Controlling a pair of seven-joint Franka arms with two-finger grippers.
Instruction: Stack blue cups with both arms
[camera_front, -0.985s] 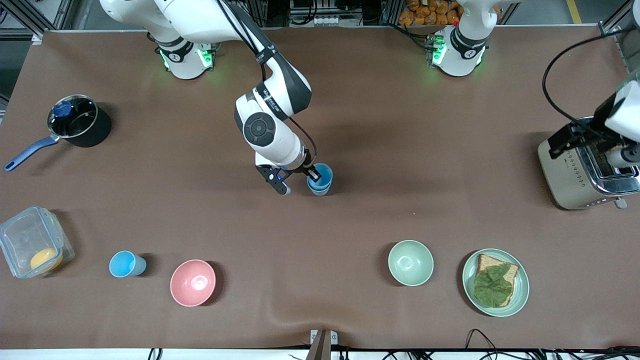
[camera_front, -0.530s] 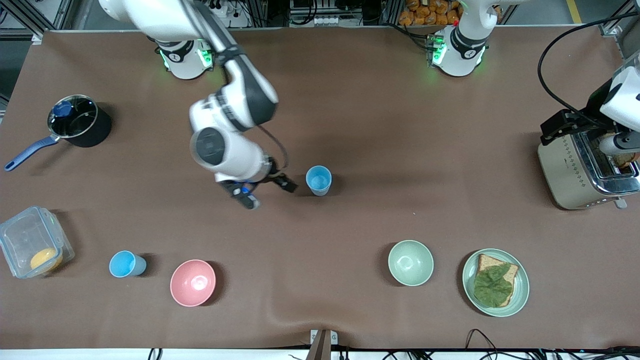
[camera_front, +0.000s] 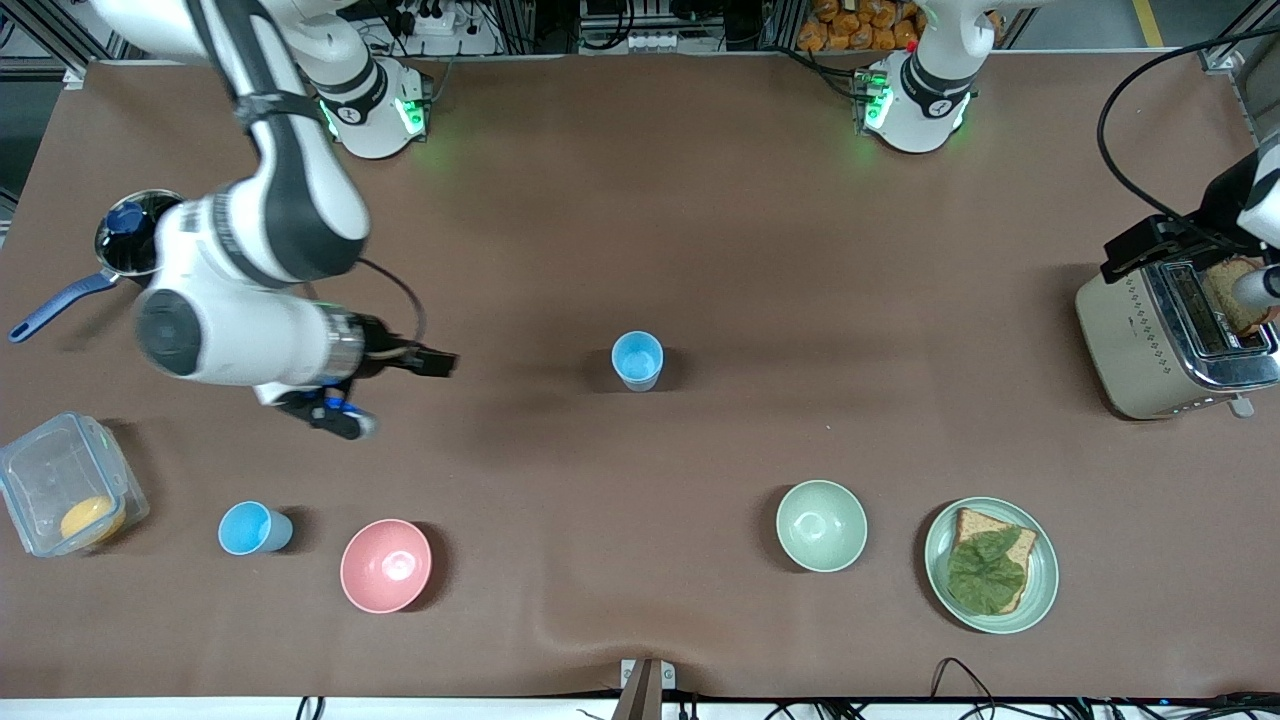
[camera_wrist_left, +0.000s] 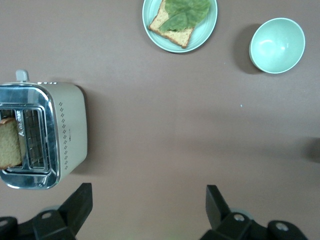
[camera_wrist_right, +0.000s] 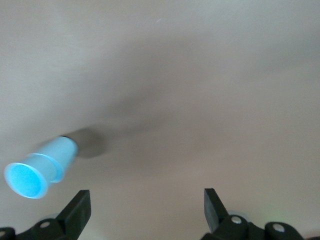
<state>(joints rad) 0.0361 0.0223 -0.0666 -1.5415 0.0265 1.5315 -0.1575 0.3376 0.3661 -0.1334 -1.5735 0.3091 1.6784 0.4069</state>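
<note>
Stacked blue cups (camera_front: 637, 360) mid-table, well apart from the spread, empty right tool (camera_front: 385, 392).

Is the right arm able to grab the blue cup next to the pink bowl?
Probably yes. The right gripper is open and holds nothing, above bare table, and the blue cup stands upright with free space between it and the pink bowl.

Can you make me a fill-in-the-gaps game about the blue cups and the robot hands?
1. The sky-blue plastic cup in the table's middle stands ____.
2. The other sky-blue plastic cup stands between the round pink bowl and the clear plastic ____.
3. The right gripper holds ____.
4. The left gripper hangs beside the silver ____.

Missing words: upright; box; nothing; toaster
</note>
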